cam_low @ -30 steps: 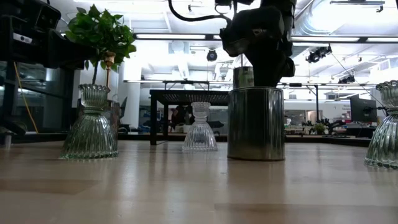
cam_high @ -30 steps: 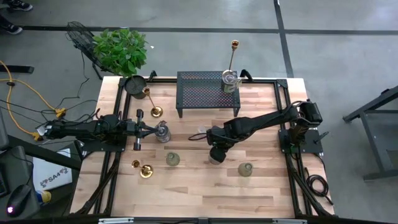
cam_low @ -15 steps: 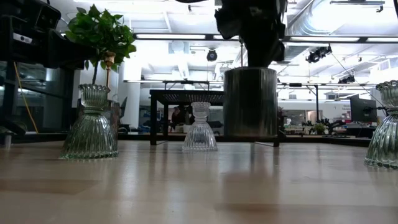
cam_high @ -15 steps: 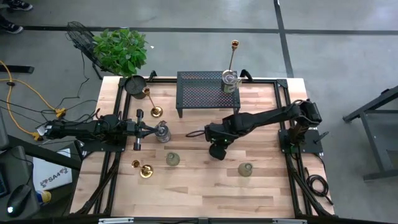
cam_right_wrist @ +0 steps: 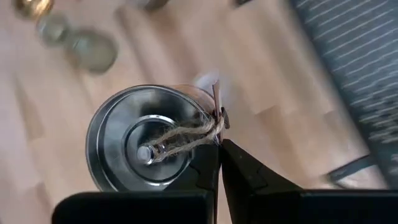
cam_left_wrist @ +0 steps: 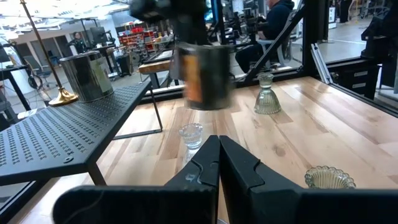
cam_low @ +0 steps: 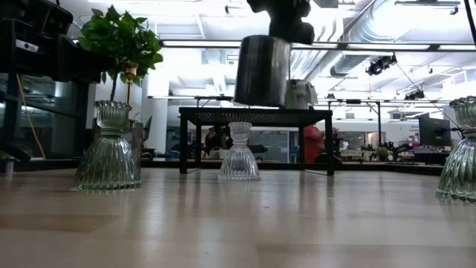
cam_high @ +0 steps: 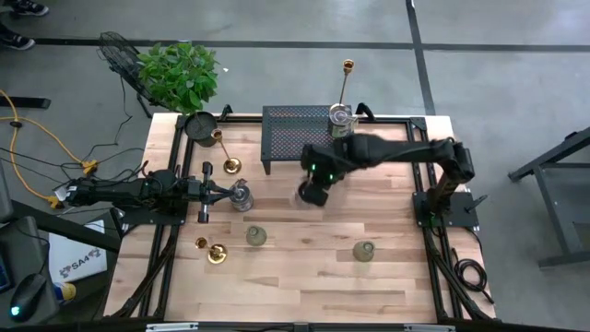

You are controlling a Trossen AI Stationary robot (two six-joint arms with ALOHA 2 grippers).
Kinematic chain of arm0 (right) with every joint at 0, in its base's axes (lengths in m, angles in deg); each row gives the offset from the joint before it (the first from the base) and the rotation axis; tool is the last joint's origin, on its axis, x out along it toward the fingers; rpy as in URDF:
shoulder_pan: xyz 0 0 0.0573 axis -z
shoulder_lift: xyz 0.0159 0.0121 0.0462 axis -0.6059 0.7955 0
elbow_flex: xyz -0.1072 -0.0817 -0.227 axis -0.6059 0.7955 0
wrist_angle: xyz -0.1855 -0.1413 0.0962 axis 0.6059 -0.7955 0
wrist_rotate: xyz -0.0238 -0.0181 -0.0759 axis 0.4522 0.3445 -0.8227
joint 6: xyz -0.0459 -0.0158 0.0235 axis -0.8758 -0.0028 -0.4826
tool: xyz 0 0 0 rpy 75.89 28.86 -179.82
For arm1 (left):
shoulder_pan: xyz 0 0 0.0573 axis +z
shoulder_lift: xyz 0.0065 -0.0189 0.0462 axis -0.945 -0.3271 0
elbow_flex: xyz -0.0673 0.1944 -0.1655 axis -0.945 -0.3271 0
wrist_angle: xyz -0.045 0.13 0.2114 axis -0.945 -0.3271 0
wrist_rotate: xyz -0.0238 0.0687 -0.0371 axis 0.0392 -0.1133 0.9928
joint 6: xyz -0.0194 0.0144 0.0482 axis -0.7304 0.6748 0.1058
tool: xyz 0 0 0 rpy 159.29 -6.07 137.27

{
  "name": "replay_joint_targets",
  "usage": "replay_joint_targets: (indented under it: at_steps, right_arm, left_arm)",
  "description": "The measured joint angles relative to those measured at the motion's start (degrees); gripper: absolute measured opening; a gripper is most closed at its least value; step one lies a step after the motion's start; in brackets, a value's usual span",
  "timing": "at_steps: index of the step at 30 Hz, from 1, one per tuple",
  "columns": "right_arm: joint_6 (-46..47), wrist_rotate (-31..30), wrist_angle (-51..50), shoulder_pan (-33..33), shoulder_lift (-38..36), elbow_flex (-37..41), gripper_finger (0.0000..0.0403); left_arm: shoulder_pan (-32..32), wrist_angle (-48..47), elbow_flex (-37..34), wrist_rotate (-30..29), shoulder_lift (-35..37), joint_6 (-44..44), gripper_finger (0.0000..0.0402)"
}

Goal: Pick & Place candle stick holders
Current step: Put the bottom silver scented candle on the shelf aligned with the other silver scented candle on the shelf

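The silvery cup (cam_low: 262, 69), lifted off the tabletop (cam_high: 295, 277), now rides toward the rack (cam_high: 295, 129), right pincer (cam_right_wrist: 217, 144) clenched on its rim; left pincer (cam_left_wrist: 219, 163) clenched empty.

Right claw (cam_high: 312, 192) with silvery cup (cam_high: 308, 194) near black mesh rack (cam_high: 297, 135).

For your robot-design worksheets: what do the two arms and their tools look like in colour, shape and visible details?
Both arms are dark, nearly black, jointed links. The right arm shows small green lights near its wrist, and a black cable trails from its base. The left arm is slimmer, with a short crossbar before its tool. Each tool, left tool and right tool, ends in two matt black, wedge-shaped fingers tapering to points.
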Motion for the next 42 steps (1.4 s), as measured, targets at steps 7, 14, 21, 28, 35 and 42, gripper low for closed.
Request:
replay_joint_targets:
  at_steps: [7,14,21,28,35,42]
  right_arm:
    - [-1.99,-3.01,0.39,6.79,-0.03,-3.12,0.0004]
    - [-1.95,-5.64,2.72,12.15,0.00,-3.12,0.0004]
    - [-0.43,-5.27,4.90,15.85,0.12,-3.12,0.0004]
    - [2.39,-7.68,5.77,18.37,0.52,-3.10,0.0004]
    - [4.13,-8.96,6.89,19.69,0.63,-3.10,0.0004]
    - [6.83,-9.96,7.67,21.34,0.63,-2.72,0.0004]
  left_arm:
    - [-0.02,-0.01,0.00,0.00,0.01,0.00,0.0000]
    - [-0.01,-0.01,0.00,0.00,0.01,0.00,0.0000]
    - [-0.02,-0.02,0.00,0.00,0.02,0.00,0.0000]
    - [0.00,-0.01,0.00,0.00,0.00,0.00,0.0000]
    - [-0.01,-0.02,0.00,0.00,0.00,0.00,0.0000]
    - [-0.02,-0.02,0.00,0.00,0.02,0.00,0.0000]
